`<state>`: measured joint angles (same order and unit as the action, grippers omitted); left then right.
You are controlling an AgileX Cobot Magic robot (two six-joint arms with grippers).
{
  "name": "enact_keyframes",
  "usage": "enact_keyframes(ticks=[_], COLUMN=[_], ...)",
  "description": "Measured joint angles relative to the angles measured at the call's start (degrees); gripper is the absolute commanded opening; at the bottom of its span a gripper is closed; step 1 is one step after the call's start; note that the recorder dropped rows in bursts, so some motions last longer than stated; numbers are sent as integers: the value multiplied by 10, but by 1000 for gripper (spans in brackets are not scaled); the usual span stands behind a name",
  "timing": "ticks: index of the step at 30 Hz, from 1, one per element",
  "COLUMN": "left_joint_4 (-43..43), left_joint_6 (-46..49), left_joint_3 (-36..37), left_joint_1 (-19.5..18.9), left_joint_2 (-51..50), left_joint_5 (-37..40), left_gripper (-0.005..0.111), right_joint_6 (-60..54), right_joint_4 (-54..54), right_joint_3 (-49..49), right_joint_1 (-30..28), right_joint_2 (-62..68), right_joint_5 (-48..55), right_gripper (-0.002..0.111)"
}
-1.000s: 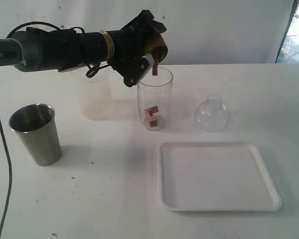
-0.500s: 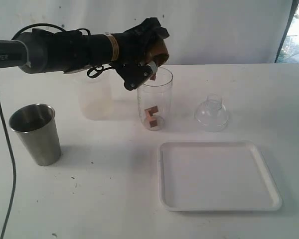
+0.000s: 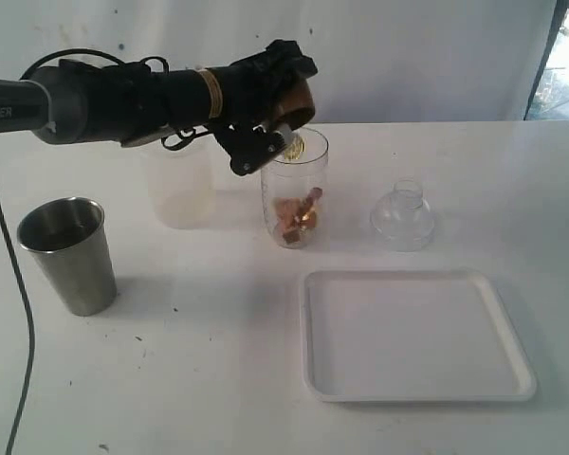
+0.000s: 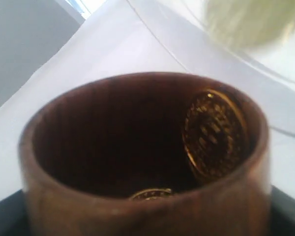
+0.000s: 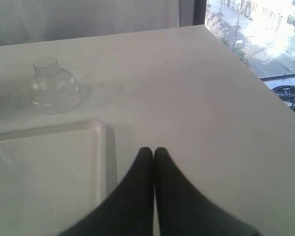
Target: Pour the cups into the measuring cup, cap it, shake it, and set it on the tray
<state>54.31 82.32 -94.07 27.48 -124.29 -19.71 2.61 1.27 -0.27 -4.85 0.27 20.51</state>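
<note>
Clear dome lid (image 3: pixel 403 216) on white table (image 3: pixel 218 379)

I count one steel tumbler (image 3: pixel 68 254), one wooden cup (image 4: pixel 147 216), one frosted cup (image 3: pixel 180 194), one measuring cup (image 3: pixel 295 175), one dome lid (image 3: pixel 403 219), one tray (image 3: pixel 417 341).

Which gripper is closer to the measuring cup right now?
Left. The left gripper holds the wooden cup tipped over the measuring cup; the right gripper sits shut beside the tray, away from it.
</note>
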Motion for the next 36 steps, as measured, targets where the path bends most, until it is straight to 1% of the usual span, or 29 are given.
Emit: enact_keyframes(ticks=[11, 19, 33, 36], left_joint_4=[-2, -2, -2, -2], left_joint_6=[2, 35, 65, 84], left_joint_3=[0, 0, 1, 3], left_joint_1=[0, 11, 11, 14], left_joint_2=[0, 0, 0, 0], left_joint_5=[-9, -10, -10, -6], left_gripper=[0, 0, 0, 0], right_joint_6=[0, 0, 0, 0], right_joint_4=[0, 0, 0, 0], right_joint_3=[0, 0, 0, 0], right_joint_1=[0, 0, 0, 0], right_joint_2=[0, 0, 0, 0], right_joint_5=[0, 0, 0, 0], right_gripper=[0, 0, 0, 0])
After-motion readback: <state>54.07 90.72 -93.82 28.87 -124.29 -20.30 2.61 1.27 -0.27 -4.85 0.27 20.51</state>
